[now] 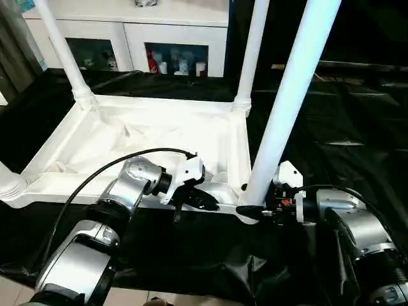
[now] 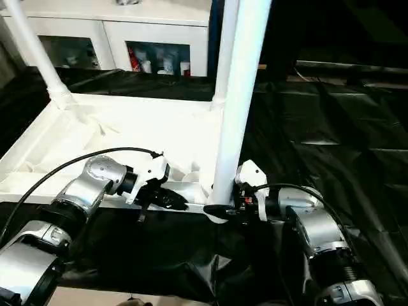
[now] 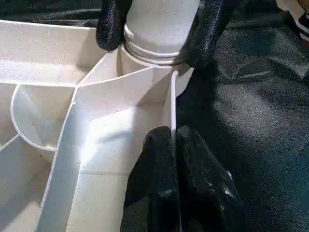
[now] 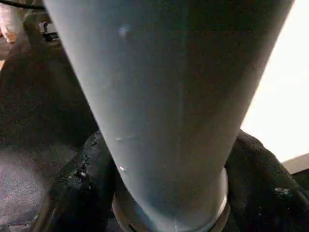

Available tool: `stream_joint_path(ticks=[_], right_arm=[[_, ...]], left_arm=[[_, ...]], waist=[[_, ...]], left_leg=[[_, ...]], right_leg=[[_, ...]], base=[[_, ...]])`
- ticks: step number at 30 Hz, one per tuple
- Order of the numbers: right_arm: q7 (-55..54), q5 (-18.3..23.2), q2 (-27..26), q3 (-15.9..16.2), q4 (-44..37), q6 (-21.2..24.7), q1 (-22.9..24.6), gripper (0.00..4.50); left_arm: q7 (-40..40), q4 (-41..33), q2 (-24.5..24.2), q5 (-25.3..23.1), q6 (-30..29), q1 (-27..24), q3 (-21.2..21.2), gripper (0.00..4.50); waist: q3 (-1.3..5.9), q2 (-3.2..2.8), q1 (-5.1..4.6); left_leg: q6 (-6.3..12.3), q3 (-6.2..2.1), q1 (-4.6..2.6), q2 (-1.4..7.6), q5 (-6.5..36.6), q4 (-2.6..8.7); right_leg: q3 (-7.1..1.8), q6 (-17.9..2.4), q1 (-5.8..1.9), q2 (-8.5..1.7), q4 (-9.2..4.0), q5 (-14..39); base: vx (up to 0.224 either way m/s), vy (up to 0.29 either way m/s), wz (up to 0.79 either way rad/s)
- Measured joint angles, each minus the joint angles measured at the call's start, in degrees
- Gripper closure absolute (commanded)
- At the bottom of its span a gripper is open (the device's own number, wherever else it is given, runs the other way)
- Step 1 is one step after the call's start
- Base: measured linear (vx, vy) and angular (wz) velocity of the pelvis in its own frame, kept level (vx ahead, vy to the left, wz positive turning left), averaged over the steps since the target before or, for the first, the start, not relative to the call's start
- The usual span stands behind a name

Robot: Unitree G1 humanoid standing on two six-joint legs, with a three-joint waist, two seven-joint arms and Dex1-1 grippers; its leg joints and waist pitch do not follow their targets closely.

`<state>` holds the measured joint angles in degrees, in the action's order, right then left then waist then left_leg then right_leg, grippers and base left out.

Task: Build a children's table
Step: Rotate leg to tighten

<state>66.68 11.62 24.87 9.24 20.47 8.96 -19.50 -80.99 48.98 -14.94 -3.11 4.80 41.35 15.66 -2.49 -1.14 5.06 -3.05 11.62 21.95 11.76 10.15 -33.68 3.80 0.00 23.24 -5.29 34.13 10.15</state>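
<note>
The white tabletop [image 1: 146, 137] lies upside down on black cloth, ribbed underside up. Legs stand in its far-left [image 1: 64, 48] and far-right [image 1: 252, 51] corner sockets, and a third leg's base [image 1: 6, 182] shows at the near-left corner. The fourth leg [image 1: 287, 102] stands tilted in the near-right socket [image 3: 145, 65]. My right gripper [image 1: 252, 210] is shut on the base of that leg [image 4: 164, 96], one finger [image 3: 112, 24] on each side. My left gripper [image 3: 173, 133] is shut on the tabletop's thin near rim, just beside that corner.
Black cloth [image 1: 344, 127] covers the floor around the tabletop, wrinkled at the right. A white cabinet [image 1: 159, 38] with glass doors stands behind. A black cable [image 1: 95, 175] arcs over my left forearm.
</note>
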Motion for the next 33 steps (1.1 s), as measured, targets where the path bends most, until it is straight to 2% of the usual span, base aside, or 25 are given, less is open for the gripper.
stream_joint_path(ticks=[5, 7, 9, 11, 14, 17, 18, 20, 25, 33], right_arm=[[-6.24, -0.33, -2.63, -1.94, 0.68, 0.32, 0.46, 1.85], [-16.35, -1.73, -6.78, -4.34, 3.51, 0.39, -0.69, 1.86], [-28.49, -3.38, -11.12, -6.65, 6.71, 1.16, -3.16, 1.86], [-34.51, -3.87, -12.52, -7.68, 8.02, 1.95, -4.39, 1.86], [-39.41, -4.08, -14.78, -8.80, 9.68, 2.15, -5.16, 1.86], [-45.55, -5.30, -17.39, -10.03, 12.33, 1.06, -7.22, 1.86], [-46.31, -5.49, -17.50, -10.28, 13.01, 0.17, -7.32, 1.51], [-46.37, -5.76, -17.54, -10.56, 13.52, -0.63, -7.31, 1.17], [-44.00, -5.77, -17.05, -10.52, 13.43, -1.28, -7.19, 0.82], [-19.69, -4.31, -5.12, -5.43, 7.57, -3.09, -2.67, 0.82]], left_arm=[[4.50, 0.18, 0.61, -0.13, 0.18, -0.06, -0.32, 4.50], [12.24, 2.79, 2.51, -1.67, 0.41, 1.37, -1.25, 4.50], [20.24, 5.96, 5.27, -3.14, -0.63, 3.50, -1.88, 4.50], [24.48, 6.80, 7.43, -3.42, -1.49, 3.93, -1.92, 4.50], [28.21, 7.75, 9.14, -3.85, -2.27, 4.38, -1.91, 4.50], [32.75, 9.70, 11.23, -4.26, -3.31, 5.59, -2.34, 4.50], [33.50, 10.28, 11.91, -4.38, -3.36, 5.83, -2.51, 4.50], [33.89, 10.71, 12.40, -4.48, -3.35, 6.03, -2.58, 4.50], [33.53, 10.91, 12.41, -4.52, -3.10, 6.16, -2.76, 4.50], [20.04, 8.78, 7.70, -3.39, 0.03, 5.09, -1.52, 4.50]], waist=[[0.02, 0.05, -0.19], [0.04, 0.20, -0.59], [0.02, 0.23, -1.49], [0.02, 0.23, -1.87], [0.06, 0.19, -1.91], [0.06, 0.19, -1.89], [0.09, 0.15, -1.87], [0.13, 0.07, -1.79], [0.13, 0.07, -1.76], [0.09, 0.00, -1.48]], left_leg=[[0.00, 0.00, -0.03, 0.01, 0.00, -0.05], [-0.01, -0.01, -0.16, 0.00, -0.01, -0.09], [-0.13, -0.02, -0.19, -0.06, -0.08, -0.09], [-0.13, -0.02, -0.23, -0.16, -0.08, -0.09], [-0.12, -0.03, -0.59, -0.22, -0.07, 0.04], [-0.13, -0.08, -0.64, -0.21, -0.08, 0.10], [-0.13, -0.08, -0.65, -0.23, -0.08, 0.09], [-0.13, -0.08, -0.69, -0.24, -0.08, 0.09], [-0.12, -0.08, -0.66, -0.24, -0.07, 0.11], [-0.13, -0.10, -0.58, -0.20, -0.08, 0.37]], right_leg=[[0.00, -0.01, -0.02, 0.00, 0.03, -0.01], [-0.01, -0.05, -0.11, 0.00, 0.03, -0.04], [-0.03, 0.15, -0.11, -0.05, -0.08, 0.09], [-0.13, 0.19, -0.16, -0.08, -0.16, 0.11], [-0.17, 0.20, -0.44, -0.09, -0.16, 0.12], [-0.13, 0.22, -0.49, -0.07, -0.15, 0.12], [-0.14, 0.24, -0.53, -0.08, -0.18, 0.14], [-0.16, 0.25, -0.60, -0.08, -0.21, 0.14], [-0.16, 0.24, -0.59, -0.08, -0.22, 0.14], [-0.07, 0.07, -0.44, -0.06, -0.12, 0.04]], base=[[0.000, 0.000, 0.00], [0.000, 0.000, 0.00], [0.000, 0.000, 0.00], [0.000, 0.000, 0.00], [0.000, 0.000, 0.00], [0.000, 0.000, 0.00], [0.000, 0.000, 0.00], [0.000, 0.000, 0.00], [0.000, 0.000, 0.00], [0.000, 0.000, 0.00]])
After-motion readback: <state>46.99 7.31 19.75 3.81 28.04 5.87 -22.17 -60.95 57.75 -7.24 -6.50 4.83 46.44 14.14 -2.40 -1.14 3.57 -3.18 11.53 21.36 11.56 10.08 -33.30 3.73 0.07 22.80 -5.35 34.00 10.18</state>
